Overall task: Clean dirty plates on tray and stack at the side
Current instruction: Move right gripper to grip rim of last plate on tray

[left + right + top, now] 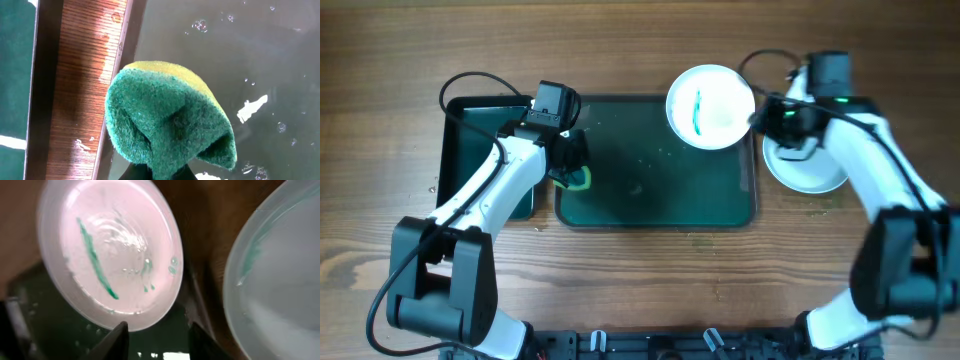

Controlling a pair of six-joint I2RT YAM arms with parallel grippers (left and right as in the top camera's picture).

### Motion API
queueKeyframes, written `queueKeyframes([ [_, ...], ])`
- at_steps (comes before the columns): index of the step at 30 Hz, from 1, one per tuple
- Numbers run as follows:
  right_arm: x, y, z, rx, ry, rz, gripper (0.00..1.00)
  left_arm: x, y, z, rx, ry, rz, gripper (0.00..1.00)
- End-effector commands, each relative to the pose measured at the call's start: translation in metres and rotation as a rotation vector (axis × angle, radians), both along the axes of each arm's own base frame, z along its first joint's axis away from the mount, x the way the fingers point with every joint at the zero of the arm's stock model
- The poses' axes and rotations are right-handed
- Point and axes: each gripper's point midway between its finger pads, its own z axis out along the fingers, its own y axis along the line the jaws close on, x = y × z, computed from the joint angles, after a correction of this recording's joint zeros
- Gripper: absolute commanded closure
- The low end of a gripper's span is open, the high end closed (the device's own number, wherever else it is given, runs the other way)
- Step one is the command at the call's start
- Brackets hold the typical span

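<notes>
At the left edge of the tray (650,200), the left gripper (570,160) pinches a sponge (165,125). Toward the tray's far right corner sits a white plate (710,105), its teal streak unwashed. The right gripper (157,326) hangs at its rim, fingers spread (a second plate (810,170) lies on the counter (650,280) beyond). Scrubbing seems next: the right gripper can bring the plate to the sponge.
</notes>
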Motion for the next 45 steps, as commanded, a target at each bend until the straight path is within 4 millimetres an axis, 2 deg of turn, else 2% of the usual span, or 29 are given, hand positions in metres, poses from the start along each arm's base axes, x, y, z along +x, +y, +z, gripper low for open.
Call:
queueKeyframes([
  [1,0.003,0.013,-0.038,-0.066,0.083,-0.100,0.62,0.006,-0.002,0.010,-0.020,-0.030,0.012,0.96],
  [6,-0.003,0.014,-0.081,-0.141,0.167,-0.148,0.70,0.006,-0.002,0.010,-0.020,-0.029,0.012,0.96],
  [7,-0.004,0.014,-0.085,-0.142,0.174,-0.146,0.76,0.006,-0.002,0.010,-0.020,-0.029,0.012,0.96],
  [8,-0.004,0.014,-0.086,-0.140,0.178,-0.144,0.87,0.006,-0.002,0.010,-0.020,-0.029,0.012,0.96],
  [10,-0.005,0.021,-0.085,-0.115,0.175,-0.099,0.96,0.006,-0.002,0.010,-0.020,-0.029,0.012,0.96],
  [13,-0.014,0.041,-0.075,-0.024,0.185,0.016,0.96,0.006,-0.002,0.010,-0.020,-0.029,0.012,0.96],
  [16,-0.039,0.058,-0.059,0.019,0.224,0.152,0.96,0.006,-0.002,0.010,-0.020,-0.029,0.012,0.96],
  [20,-0.075,0.081,-0.051,-0.002,0.303,0.276,0.95,0.006,-0.002,0.010,-0.020,-0.030,0.012,0.96],
  [22,-0.087,0.096,-0.052,-0.016,0.316,0.342,0.88,0.006,-0.002,0.010,-0.020,-0.029,0.012,0.96],
  [23,-0.091,0.103,-0.052,-0.030,0.309,0.388,0.79,0.006,-0.002,0.010,-0.020,-0.029,0.012,0.96],
  [24,-0.090,0.103,-0.054,-0.075,0.289,0.419,0.62,0.006,-0.002,0.010,-0.020,-0.029,0.012,0.96],
  [25,-0.085,0.097,-0.056,-0.126,0.268,0.421,0.54,0.006,-0.002,0.010,-0.020,-0.029,0.012,0.96],
  [28,-0.060,0.084,-0.058,-0.241,0.150,0.479,0.47,0.006,-0.002,0.010,-0.020,-0.030,0.013,0.96],
  [30,-0.046,0.089,-0.055,-0.239,0.074,0.532,0.47,0.006,-0.002,0.010,-0.020,-0.030,0.012,0.96],
  [31,-0.035,0.100,-0.052,-0.207,0.010,0.570,0.47,0.006,-0.002,0.010,-0.020,-0.030,0.012,0.96],
  [33,-0.024,0.121,-0.049,-0.108,-0.060,0.600,0.51,0.006,-0.002,0.010,-0.020,-0.029,0.012,0.96],
  [35,-0.027,0.135,-0.059,-0.040,-0.048,0.622,0.53,0.006,-0.002,0.010,-0.020,-0.029,0.013,0.96],
  [37,-0.034,0.134,-0.073,-0.033,0.011,0.593,0.60,0.006,-0.002,0.010,-0.020,-0.030,0.013,0.96],
  [41,-0.039,0.133,-0.085,-0.007,0.088,0.503,0.90,0.009,-0.003,0.011,-0.023,-0.042,0.012,0.96],
  [43,-0.042,0.132,-0.087,0.006,0.124,0.455,0.96,0.013,-0.004,0.013,-0.028,-0.060,0.012,0.96],
  [45,-0.050,0.130,-0.089,0.020,0.183,0.386,0.96,0.021,-0.012,0.016,-0.053,-0.097,-0.003,0.96],
])
